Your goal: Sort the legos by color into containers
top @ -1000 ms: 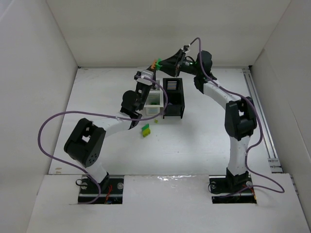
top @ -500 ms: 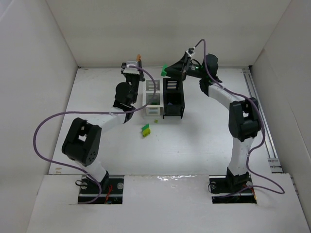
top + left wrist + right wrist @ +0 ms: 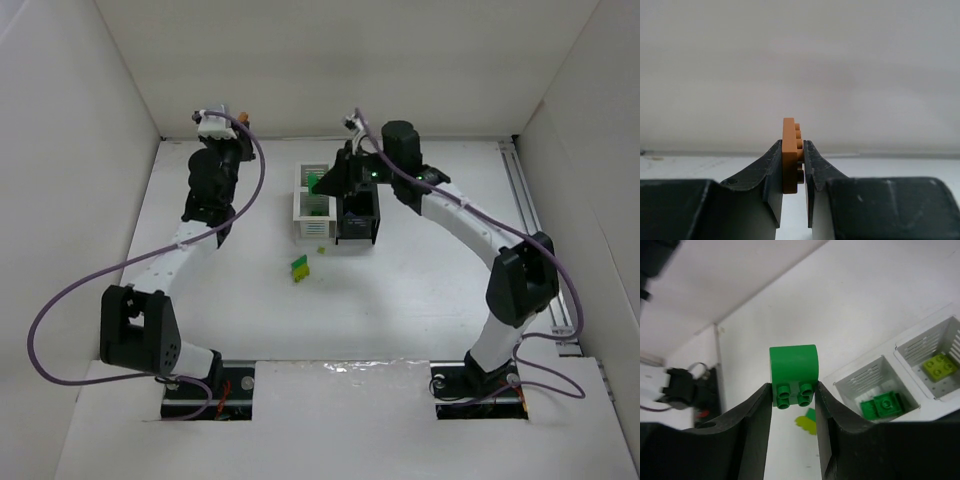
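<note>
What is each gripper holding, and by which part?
Left gripper pinches an orange brick across its lower half, studs facing one finger. Right gripper clamps a green brick by its opposite sides at the studded end.

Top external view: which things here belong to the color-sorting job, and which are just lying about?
Part of the job:
held orange brick
held green brick
loose bricks on the table
white bins
black bins

Just lying about:
purple cables
side rail
</note>
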Tool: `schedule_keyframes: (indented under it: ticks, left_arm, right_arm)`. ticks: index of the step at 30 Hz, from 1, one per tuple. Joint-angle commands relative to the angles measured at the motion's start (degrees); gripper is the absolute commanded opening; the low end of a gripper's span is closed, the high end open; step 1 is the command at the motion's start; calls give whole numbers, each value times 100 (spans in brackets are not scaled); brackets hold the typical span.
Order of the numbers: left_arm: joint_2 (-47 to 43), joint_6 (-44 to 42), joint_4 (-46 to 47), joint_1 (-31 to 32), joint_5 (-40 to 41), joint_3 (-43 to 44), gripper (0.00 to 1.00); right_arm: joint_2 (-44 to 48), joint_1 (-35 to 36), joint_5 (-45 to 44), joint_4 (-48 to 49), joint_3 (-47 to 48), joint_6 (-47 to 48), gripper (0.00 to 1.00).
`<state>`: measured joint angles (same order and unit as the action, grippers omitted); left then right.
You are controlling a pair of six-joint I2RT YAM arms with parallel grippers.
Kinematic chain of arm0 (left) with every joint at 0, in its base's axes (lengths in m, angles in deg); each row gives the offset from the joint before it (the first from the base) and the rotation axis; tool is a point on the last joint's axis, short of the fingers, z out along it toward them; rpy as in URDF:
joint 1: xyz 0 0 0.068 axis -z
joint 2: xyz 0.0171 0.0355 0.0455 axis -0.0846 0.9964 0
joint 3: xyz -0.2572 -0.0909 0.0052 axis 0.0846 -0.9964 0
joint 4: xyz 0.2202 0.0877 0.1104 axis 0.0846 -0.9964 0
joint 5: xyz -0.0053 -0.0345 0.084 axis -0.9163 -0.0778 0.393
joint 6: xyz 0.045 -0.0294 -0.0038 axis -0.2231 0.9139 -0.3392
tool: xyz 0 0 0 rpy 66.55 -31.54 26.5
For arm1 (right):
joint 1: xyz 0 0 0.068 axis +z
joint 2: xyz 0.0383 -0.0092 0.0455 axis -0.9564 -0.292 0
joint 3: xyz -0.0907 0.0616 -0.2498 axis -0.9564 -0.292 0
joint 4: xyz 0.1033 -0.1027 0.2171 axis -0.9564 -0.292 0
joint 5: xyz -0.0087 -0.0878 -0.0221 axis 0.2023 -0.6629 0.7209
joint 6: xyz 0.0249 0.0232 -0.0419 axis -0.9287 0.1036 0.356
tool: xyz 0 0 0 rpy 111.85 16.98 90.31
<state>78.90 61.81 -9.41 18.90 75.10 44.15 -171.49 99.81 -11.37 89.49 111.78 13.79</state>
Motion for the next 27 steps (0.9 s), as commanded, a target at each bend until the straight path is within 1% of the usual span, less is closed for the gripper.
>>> schedule_keyframes:
  ticks: [1,2,3,5,8,14,19,21,22,24,25,26,27]
  left_arm:
    - [-137,588,-1192,-261,-576,553,0]
    - [-58,711,-1647,-471,-1065,641,0]
    - [21,817,-1817,-594,-1374,729,0]
    - [21,1046,-2020,-823,-1937,835,0]
    - [-48,986,-2021,-886,-2054,696,0]
    - [-49,792,-2003,-886,-2239,572,0]
    - [126,739,-2108,-886,-2852,686,0]
    - [127,739,-2108,-886,-3064,686,0]
    - [127,739,-2030,-886,-3152,686,0]
    - [180,791,-2029,-886,-3284,686,0]
    - [232,792,-2029,-886,-3372,686,0]
    - [293,792,-2029,-938,-3686,739,0]
    - [294,792,-1977,-1017,-3837,739,0]
  right_arm:
    - [69,484,-1413,-647,-70,1978,0]
    - [8,607,-1641,-647,-70,2128,0]
    - [-54,765,-1905,-647,-17,2216,0]
    - [-238,845,-2091,-699,61,2279,0]
    - [-379,899,-2469,-700,115,2358,0]
    - [-661,899,-2812,-647,308,2481,0]
    - [-801,846,-2891,-647,440,2534,0]
    - [-854,846,-2892,-647,440,2534,9]
    - [-854,846,-2892,-699,440,2534,23]
    - [-801,846,-2892,-700,440,2586,39]
    - [-732,846,-2892,-700,388,2586,49]
    - [-670,846,-2892,-752,387,2638,51]
    - [-669,898,-2892,-753,387,2639,53]
